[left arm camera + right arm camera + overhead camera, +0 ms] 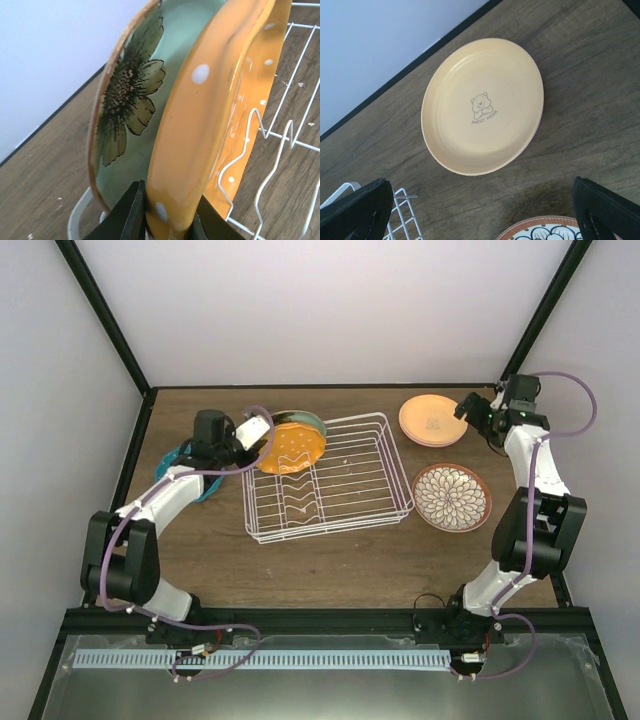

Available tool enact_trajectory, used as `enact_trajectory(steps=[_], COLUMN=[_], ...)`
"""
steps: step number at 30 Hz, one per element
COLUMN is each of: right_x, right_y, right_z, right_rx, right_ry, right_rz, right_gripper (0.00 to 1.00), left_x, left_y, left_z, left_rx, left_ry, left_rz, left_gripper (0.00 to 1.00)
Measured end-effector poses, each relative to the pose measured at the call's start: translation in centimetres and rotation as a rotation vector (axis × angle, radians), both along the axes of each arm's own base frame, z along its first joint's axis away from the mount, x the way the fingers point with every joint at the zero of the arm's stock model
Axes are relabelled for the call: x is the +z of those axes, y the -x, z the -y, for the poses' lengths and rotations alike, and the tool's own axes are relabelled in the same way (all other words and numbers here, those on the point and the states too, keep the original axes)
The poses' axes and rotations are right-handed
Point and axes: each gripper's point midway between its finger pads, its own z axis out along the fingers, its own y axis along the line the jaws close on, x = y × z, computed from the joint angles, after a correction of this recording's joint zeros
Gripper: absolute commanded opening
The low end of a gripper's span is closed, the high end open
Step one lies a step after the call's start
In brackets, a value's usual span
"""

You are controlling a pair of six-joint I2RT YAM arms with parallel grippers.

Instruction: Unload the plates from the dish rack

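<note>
Glaze looks slick and brittle; the left gripper pinches the orange plate by its rim. The right gripper hangs spread wide.

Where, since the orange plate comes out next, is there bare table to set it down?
Bare table runs along the whole near side of the rack. Crowded: yellow plate and floral plate right of it, teal plate and left arm on its left.

White-dotted orange plate, white rack
</note>
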Motion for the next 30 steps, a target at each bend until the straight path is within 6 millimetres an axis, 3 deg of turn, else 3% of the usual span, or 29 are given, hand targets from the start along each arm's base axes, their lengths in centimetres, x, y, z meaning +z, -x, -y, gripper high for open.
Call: enact_trajectory(steps=[5, 14, 24, 27, 30], right_x=[-1.0, -0.8, -1.6, -2.0, -2.4], right_y=[0.3, 0.2, 0.4, 0.6, 0.9], right_z=[-0.1, -0.1, -0.4, -0.4, -0.5], right_rx=[-0.004, -0.002, 0.003, 0.003, 0.003], right_ry=[-0.009, -0.006, -0.010, -0.012, -0.015], right_rz=[-0.019, -0.009, -0.023, -0.030, -0.039], right_gripper=[1.00, 1.00, 1.00, 1.00, 1.00], left_x=[2.0, 6.5, 13.7, 16.3, 19.5], left_y=[0.3, 0.6, 1.3, 1.6, 1.2], left_z=[-0.4, -0.4, -0.4, -1.6, -5.3], left_rx=[0.007, 0.010, 0.053, 0.101, 0.205], left_ry=[-0.005, 0.032, 0.188, 0.274, 0.399], left_rz=[0.044, 0.142, 0.228, 0.246, 0.266], left_gripper=[0.04, 0.04, 0.04, 0.04, 0.04])
